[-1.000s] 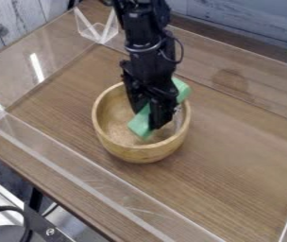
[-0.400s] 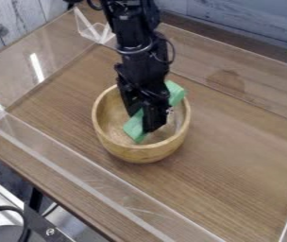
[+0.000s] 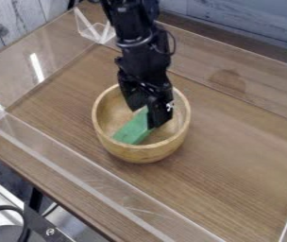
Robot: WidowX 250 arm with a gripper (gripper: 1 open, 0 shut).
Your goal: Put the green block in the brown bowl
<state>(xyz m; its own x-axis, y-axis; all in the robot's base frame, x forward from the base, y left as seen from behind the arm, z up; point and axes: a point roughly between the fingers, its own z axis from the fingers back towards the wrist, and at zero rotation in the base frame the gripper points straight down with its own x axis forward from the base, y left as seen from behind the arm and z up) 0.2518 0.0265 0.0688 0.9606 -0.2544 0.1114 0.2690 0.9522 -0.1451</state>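
Centrally, a black end effector (image 3: 150, 102), jaws apart, hung over a bright green rectangular block (image 3: 135, 130) lying inside a round light-brown wooden bowl (image 3: 140, 147).

My end effector (image 3: 150, 106) covers the upper end of the green block (image 3: 135, 130) and part of the brown bowl's (image 3: 114, 146) far wall. Whether my fingers touch the block is too small to tell. The picture's top edge cuts my arm; the bench (image 3: 234, 142) runs off at the right.
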